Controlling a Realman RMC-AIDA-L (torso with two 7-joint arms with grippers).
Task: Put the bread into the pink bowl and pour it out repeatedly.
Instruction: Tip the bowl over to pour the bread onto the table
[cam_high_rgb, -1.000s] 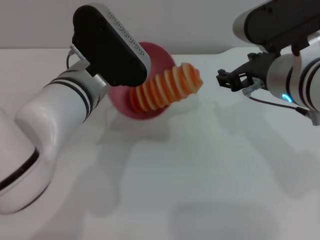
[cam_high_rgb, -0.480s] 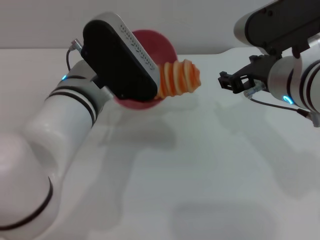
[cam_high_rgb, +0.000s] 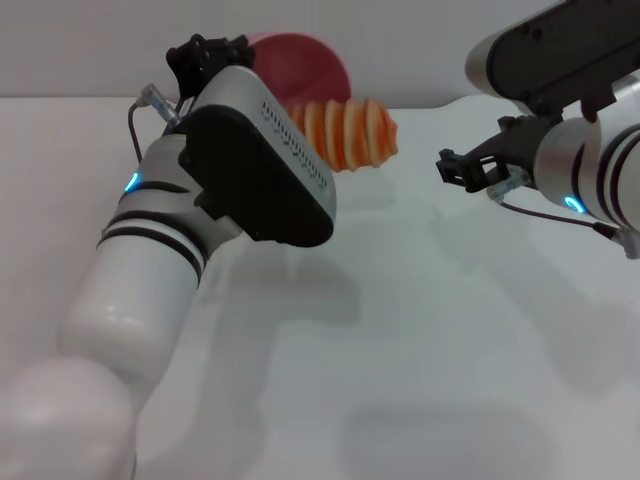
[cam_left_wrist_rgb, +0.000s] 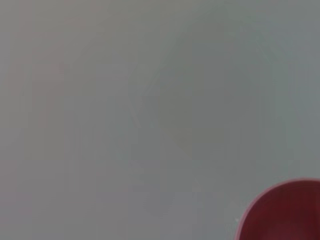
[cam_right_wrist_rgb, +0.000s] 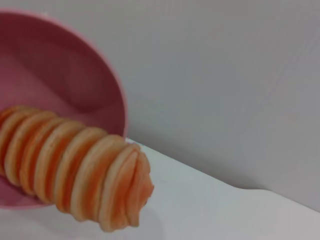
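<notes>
**Bowl tipped, loaf poking out**

My left gripper (cam_high_rgb: 205, 52) holds the pink bowl (cam_high_rgb: 312, 68) tilted above the table (cam_high_rgb: 420, 330). The bread (cam_high_rgb: 345, 132) juts past its rim (one end inside). My right gripper (cam_high_rgb: 462, 166) hovers nearby, fingers apart, empty.

You look down on a plain white tabletop (cam_high_rgb: 420, 340) that fills most of the head view, with soft grey shadows lying across its middle and lower part. Along the top of the frame a bare pale grey wall (cam_high_rgb: 80, 45) meets the tabletop's far edge. The light is even and diffuse.
</notes>
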